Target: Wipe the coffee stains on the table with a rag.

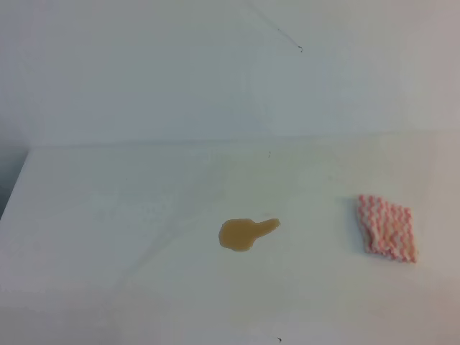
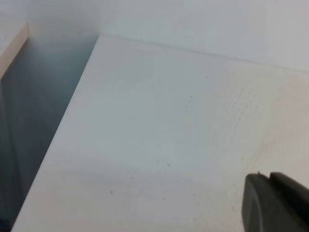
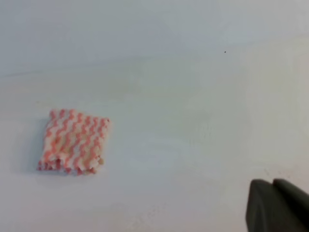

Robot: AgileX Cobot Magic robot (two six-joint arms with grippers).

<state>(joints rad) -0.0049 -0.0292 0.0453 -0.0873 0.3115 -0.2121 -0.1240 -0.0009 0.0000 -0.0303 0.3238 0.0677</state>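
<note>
The coffee stain (image 1: 246, 233) is a tan puddle with a short tail pointing right, near the middle of the white table (image 1: 129, 215). The pink-and-white zigzag rag (image 1: 387, 228) lies flat to its right, apart from it. It also shows in the right wrist view (image 3: 75, 141), at the left. Neither gripper shows in the exterior high view. The left gripper (image 2: 270, 193) is a dark tip in the lower right corner of its view, over bare table. The right gripper (image 3: 273, 198) shows the same way, well right of the rag. On both, the two dark fingers lie together with nothing between them.
The table's left edge (image 2: 63, 130) drops to a dark gap beside it. A white wall (image 1: 215, 65) rises behind the table's back edge. A few tiny dark specks dot the tabletop.
</note>
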